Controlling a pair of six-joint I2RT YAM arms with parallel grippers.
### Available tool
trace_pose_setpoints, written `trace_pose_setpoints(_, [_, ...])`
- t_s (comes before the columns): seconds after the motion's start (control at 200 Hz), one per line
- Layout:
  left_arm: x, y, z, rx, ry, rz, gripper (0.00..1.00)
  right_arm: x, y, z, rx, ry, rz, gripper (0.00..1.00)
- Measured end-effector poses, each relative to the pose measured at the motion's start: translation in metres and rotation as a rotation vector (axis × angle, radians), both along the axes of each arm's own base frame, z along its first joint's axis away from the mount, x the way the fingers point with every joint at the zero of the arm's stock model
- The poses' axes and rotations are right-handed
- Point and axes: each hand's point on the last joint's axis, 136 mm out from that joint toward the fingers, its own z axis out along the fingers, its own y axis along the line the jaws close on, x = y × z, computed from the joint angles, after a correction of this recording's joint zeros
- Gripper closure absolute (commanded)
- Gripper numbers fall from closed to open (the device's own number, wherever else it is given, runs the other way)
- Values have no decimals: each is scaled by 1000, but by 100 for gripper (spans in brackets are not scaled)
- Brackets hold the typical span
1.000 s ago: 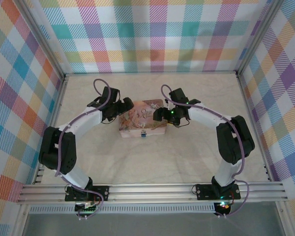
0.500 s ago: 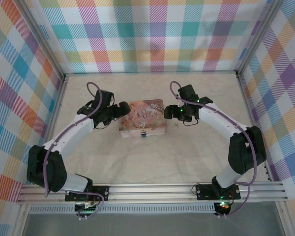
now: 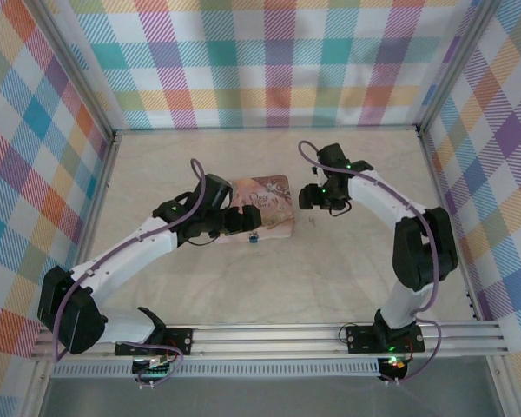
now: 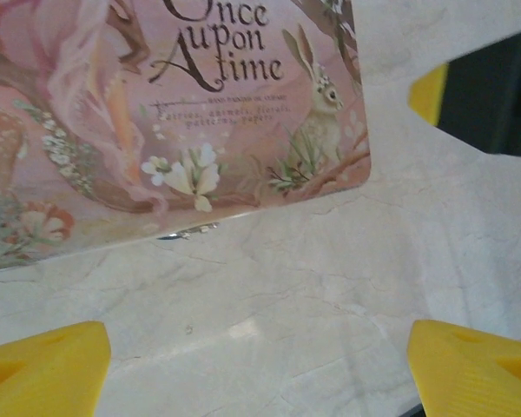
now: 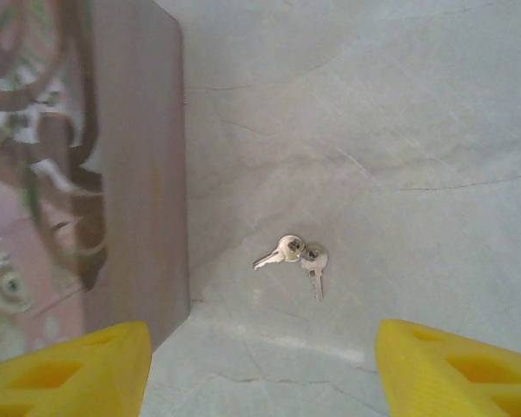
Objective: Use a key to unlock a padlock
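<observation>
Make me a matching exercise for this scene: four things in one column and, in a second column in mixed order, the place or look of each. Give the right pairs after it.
Things
1. tin
2. keys
3. padlock
4. right claw

Place or look
A. open, close to the keys
B. at the tin's near side
C. pink, with a rabbit picture
D. on the bare table, right of the tin

Pairs: 1-C, 2-D, 3-B, 4-A
</observation>
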Motion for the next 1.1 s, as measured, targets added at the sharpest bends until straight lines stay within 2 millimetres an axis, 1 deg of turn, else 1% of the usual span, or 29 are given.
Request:
trace_pose_setpoints(0.085, [-4, -6, -6, 6, 18, -11, 11, 2, 1, -15, -16, 34, 8, 35])
trace_pose_setpoints(0.155, [-6, -11, -13, 17, 38, -23, 11, 4, 1, -26, -30, 60, 13, 39])
trace_pose_setpoints(0.225, [-9, -15, -19, 28, 54, -35, 11, 6, 2, -36, -40, 83, 19, 40])
trace_pose_setpoints(0.26, [-11, -17, -22, 31, 59, -42, 11, 7, 2, -41, -44, 93, 21, 43])
trace_pose_setpoints(0.325, [-13, -19, -23, 35, 62, -51, 11, 6, 2, -48, -52, 109, 21, 50])
trace_pose_setpoints(0.365, [-14, -21, -23, 34, 62, -54, 11, 6, 1, -52, -56, 120, 19, 56])
trace_pose_setpoints(0.48, [-14, -23, -23, 34, 64, -56, 11, 8, 0, -62, -65, 142, 17, 57])
trace_pose_setpoints(0.56, [-14, -25, -26, 37, 72, -56, 11, 8, 0, -67, -69, 153, 15, 54])
trace_pose_setpoints(0.63, [-15, -26, -27, 39, 78, -56, 11, 9, 0, -70, -74, 157, 14, 53])
trace_pose_setpoints(0.735, [-16, -26, -28, 38, 83, -52, 11, 10, 0, -74, -77, 165, 15, 56])
trace_pose_setpoints(0.84, [-15, -26, -29, 40, 84, -50, 11, 11, 0, -79, -81, 174, 18, 57])
trace_pose_setpoints(0.915, [-15, -27, -30, 40, 86, -48, 11, 11, 1, -78, -79, 174, 18, 57])
trace_pose_setpoints(1.02, [-15, -27, -31, 43, 89, -47, 11, 11, 0, -78, -80, 174, 17, 62])
trace_pose_setpoints(1.1, [-15, -27, -31, 42, 89, -47, 11, 10, 0, -79, -81, 177, 17, 61])
